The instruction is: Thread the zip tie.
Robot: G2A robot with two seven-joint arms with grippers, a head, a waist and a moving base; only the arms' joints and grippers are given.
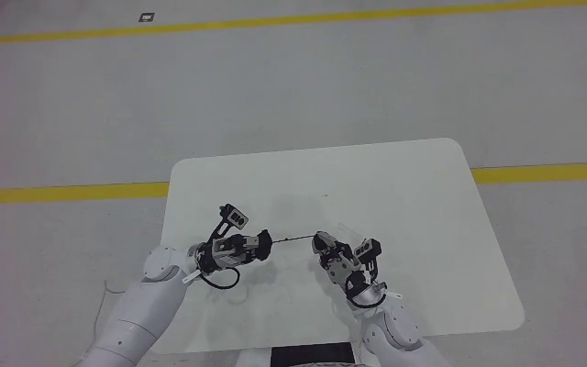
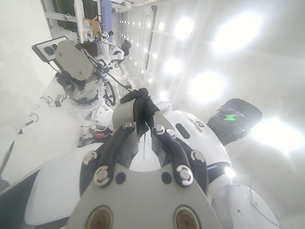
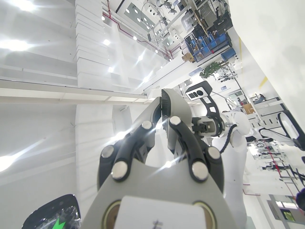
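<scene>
Zip tie (image 1: 291, 240) is off the table (image 1: 413, 183), a thin black line stretched between the two grippers over the near half. Left gripper (image 1: 263, 245) clamps the left end; the left wrist view shows its fingers (image 2: 124, 114) pinched together on the tie, with a loose black strand trailing back between them. Right gripper (image 1: 318, 242) meets the other end, pads (image 3: 164, 103) pressed together at the tip, gripping the tie. Both grippers sit high over the table, near its middle. Bare white surface runs far and right to the rounded corners. Yellow floor line (image 1: 83, 192) passes behind the left edge.
</scene>
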